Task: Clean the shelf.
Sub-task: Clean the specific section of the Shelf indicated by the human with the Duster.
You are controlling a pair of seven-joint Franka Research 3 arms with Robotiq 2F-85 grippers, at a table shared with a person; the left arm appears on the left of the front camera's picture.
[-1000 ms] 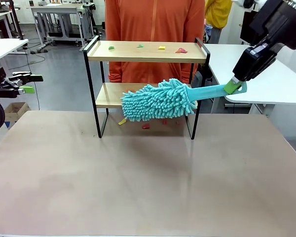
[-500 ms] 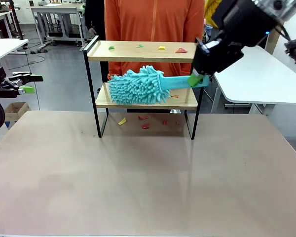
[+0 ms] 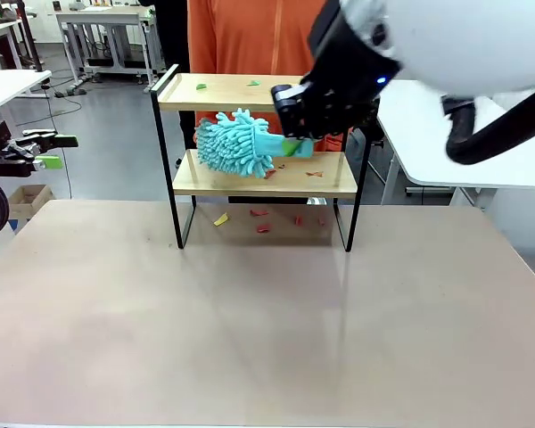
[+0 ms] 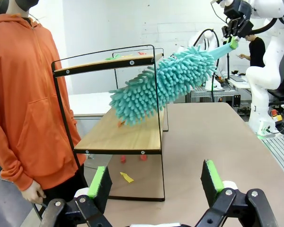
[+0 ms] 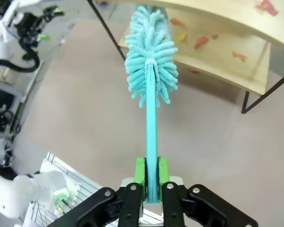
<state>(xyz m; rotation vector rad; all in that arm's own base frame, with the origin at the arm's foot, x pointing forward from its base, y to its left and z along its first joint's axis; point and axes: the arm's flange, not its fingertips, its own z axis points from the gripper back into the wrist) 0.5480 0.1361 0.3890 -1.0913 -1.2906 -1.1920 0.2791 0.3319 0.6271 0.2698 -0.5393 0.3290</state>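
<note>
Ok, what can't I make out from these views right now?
- Front view: right gripper and its arm cover the top board's right end on the shelf.
- Right wrist view: the duster head hides the board beneath it; contact unclear.
- Left wrist view: top board seen edge-on; scraps on it cannot be counted.

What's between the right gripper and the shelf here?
A teal duster: the right gripper clamps its handle, its fluffy head reaches the shelf, seen in right wrist view.
</note>
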